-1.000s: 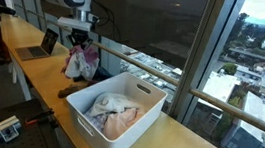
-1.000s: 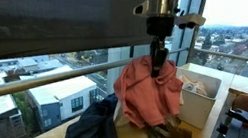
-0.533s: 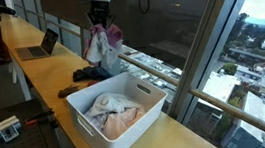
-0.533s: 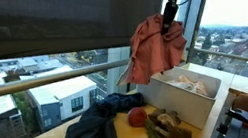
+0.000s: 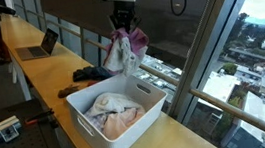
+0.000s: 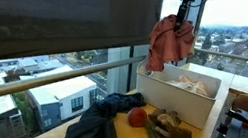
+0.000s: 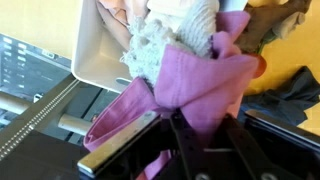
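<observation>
My gripper (image 5: 122,23) is shut on a pink cloth (image 5: 124,50) that hangs bunched below it, in the air over the far rim of the white plastic bin (image 5: 149,113). It also shows in an exterior view (image 6: 173,40), above the bin (image 6: 176,106). In the wrist view the pink cloth (image 7: 195,80) fills the jaws (image 7: 197,125) and the bin (image 7: 100,50) lies below it. The bin holds pale clothes (image 5: 112,112).
A dark blue garment (image 6: 94,130), a red and orange item (image 6: 136,117) and an olive glove-like item (image 6: 166,126) lie on the wooden counter (image 5: 43,79) beside the bin. A laptop (image 5: 39,44) stands further along. Windows and a railing (image 5: 162,66) run behind.
My gripper has carried the pink cloth up off the pile on the counter and sideways to above the bin.
</observation>
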